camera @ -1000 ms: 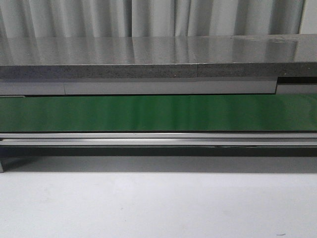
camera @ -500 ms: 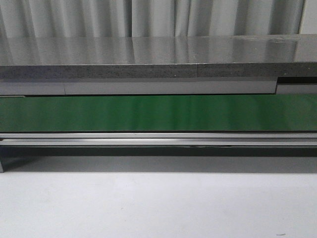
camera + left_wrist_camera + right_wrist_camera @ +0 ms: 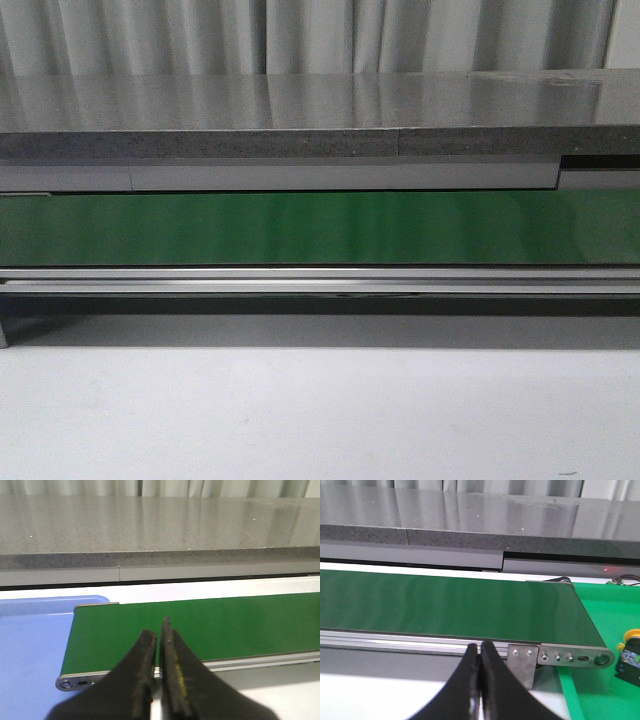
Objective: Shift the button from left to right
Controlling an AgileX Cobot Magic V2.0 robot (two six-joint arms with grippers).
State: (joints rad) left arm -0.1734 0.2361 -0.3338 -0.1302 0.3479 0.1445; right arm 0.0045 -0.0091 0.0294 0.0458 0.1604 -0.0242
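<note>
We note a green belt [image 3: 320, 228], speckled grey counter [image 3: 300, 110], blue mat [image 3: 30, 650], and both black grippers [image 3: 159, 645] [image 3: 480, 655].

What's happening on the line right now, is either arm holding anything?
Neither. Both arms sit idle in front of the green conveyor belt. The left hand is shut or nearly so, with nothing between its fingers, near the belt's end by a blue mat. The right hand is shut and empty near the other end. A small dark part with a yellow top lies on a green mat there, untouched.
</note>
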